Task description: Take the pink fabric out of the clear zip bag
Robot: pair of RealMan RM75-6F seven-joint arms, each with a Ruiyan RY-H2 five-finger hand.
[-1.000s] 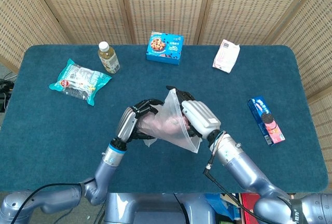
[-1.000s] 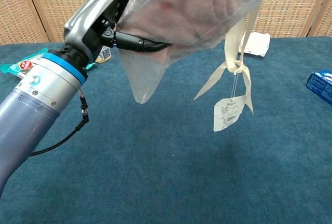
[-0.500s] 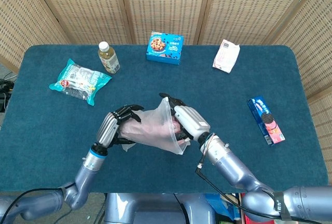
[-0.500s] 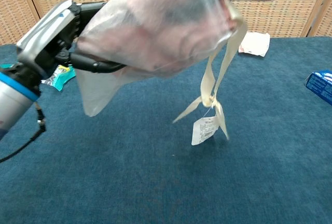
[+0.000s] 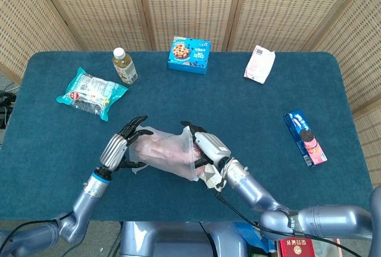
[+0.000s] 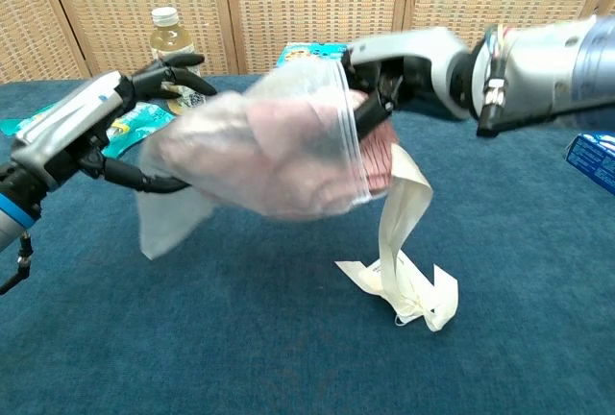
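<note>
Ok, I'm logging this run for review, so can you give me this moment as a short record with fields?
left hand: holds the closed end of the clear zip bag
right hand: grips the bag's open mouth
pink fabric: mostly inside the bag
cream ribbon: hangs from the mouth, its end on the table
bag: held off the table, lying sideways
task stage: fabric not yet out
</note>
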